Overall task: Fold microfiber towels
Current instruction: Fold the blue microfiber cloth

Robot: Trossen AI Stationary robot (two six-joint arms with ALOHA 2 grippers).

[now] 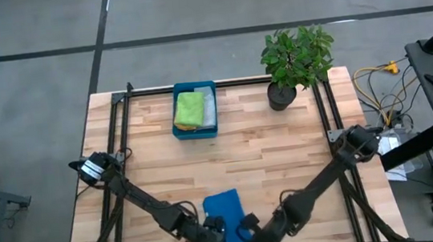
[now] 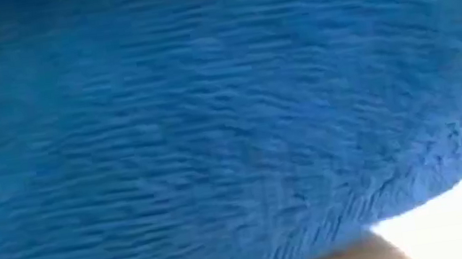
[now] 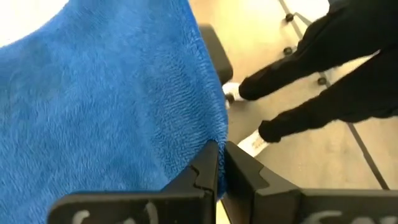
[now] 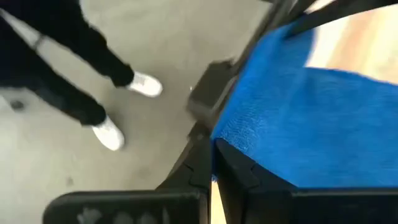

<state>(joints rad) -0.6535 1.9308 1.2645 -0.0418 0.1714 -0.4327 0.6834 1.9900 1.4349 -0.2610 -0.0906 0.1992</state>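
A blue microfiber towel (image 1: 224, 207) lies at the middle of the table's near edge, and in the low view the blue towel (image 2: 211, 114) fills almost the whole picture. My left gripper (image 1: 213, 238) and my right gripper (image 1: 252, 232) stand close together at its near end, each shut on it. The towel's far part (image 1: 224, 197) rests on the wooden table. A lime green towel (image 1: 189, 108) and a grey towel (image 1: 209, 106) lie in the teal tray (image 1: 193, 86) at the far side. My left gripper pinches an edge of the blue towel (image 3: 208, 146) between its two shut fingers, coming from the left side and slanting down. The cloth spreads away from the fingers toward the table. My right gripper pinches a corner of the blue towel (image 4: 227, 140) between its two shut fingers, slanting down from the right side. The cloth runs off from the fingers over the table.
A potted plant (image 1: 295, 60) stands at the far right corner. A black frame (image 1: 118, 107) runs along the table's left, far and right edges. On the floor beyond the near edge a person's legs (image 3: 323, 81) in dark trousers and white shoes (image 4: 112, 134) show.
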